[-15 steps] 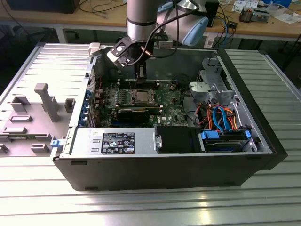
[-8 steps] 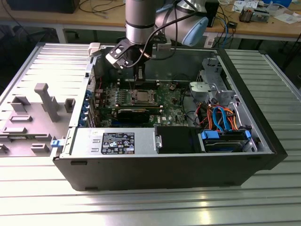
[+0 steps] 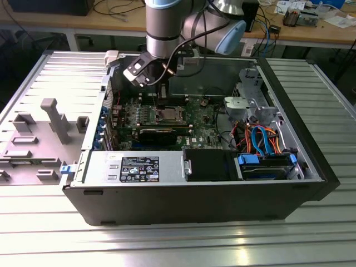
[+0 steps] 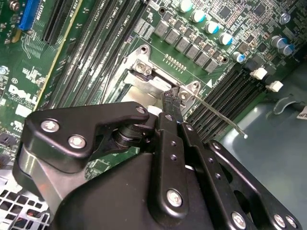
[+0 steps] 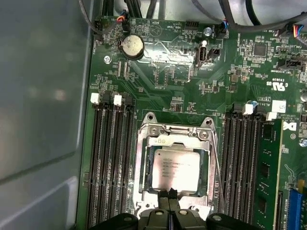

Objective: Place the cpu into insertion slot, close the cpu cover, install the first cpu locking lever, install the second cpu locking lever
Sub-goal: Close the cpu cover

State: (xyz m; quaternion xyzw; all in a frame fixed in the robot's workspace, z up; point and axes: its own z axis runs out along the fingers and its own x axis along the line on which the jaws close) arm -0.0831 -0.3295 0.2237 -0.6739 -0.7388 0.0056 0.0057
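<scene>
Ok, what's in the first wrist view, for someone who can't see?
A silver square chip sits inside a metal frame on a green circuit board. The black end effector is at the frame's edge, with long black slots on both sides.

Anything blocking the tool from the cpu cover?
Nothing visible does. In the first wrist view the tool sits right at the edge of the cpu cover, which lies over the cpu. In the second wrist view a thin lever wire juts off to one side, not between them.
</scene>
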